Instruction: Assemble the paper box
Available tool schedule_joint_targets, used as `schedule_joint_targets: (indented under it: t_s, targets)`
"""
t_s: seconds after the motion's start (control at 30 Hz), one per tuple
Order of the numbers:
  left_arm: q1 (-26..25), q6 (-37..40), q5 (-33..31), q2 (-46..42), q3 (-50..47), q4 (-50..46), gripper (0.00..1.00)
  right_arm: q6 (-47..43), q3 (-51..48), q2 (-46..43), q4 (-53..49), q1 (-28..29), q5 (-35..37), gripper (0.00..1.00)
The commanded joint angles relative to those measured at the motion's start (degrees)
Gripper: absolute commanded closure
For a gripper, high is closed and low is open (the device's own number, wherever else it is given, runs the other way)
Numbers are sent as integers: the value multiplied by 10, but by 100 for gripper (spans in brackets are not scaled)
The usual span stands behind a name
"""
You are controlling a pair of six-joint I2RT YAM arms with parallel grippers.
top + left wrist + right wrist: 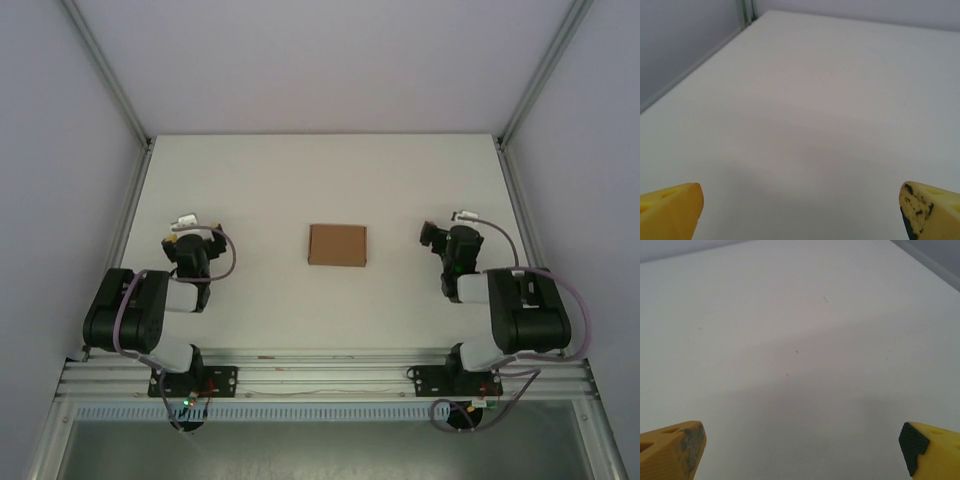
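Brown cardboard box (337,244) lies flat at the middle of the table (250,180), a small plain rectangle. From above you cannot tell whether any flaps are up or tucked.

Risks, as I judge them:
- The box looks light and the white table looks smooth. Push one edge with a single finger and it will likely slide or spin rather than fold. Brace it from the opposite side first.
- The box sits low. Come down too steeply and the fingertips may jam into the table just beside it, or crease a panel.
- The arms flank the box. Bring both in at once and the grippers may knock each other above it.

Pose:
- The left gripper (800,215) is well to the left of the box, with its arm reaching forward over the table. The jaws are spread wide, with nothing between the yellow fingers (671,210).
- The right gripper (802,452) is well to the right of the box in the same pose. Its jaws are spread wide and empty.
- Neither gripper touches the box.
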Motion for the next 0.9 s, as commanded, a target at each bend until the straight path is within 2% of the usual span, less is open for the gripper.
schedule_joint_targets:
  t_s: [0.0,0.07,0.13,0.2,0.27,0.37,0.87]
  targets:
    - [6,15,31,14,1,107,0,29,15,5,50,-20,-18,0]
    - [7,6,37,-13,32,-3,0,30,26,-5,8,-24,-19,0]
    - [7,17,37,10,13,73,0,31,20,1,33,-23,-19,0]
    - [7,11,37,-8,28,10,0,30,20,-4,21,-24,-19,0]
    - [6,16,36,3,19,49,0,29,18,-3,29,-24,-20,0]
    - [5,14,37,-6,26,19,0,29,19,-4,25,-23,-19,0]
    - [2,18,33,-3,27,24,0,29,20,-4,24,-23,-19,0]
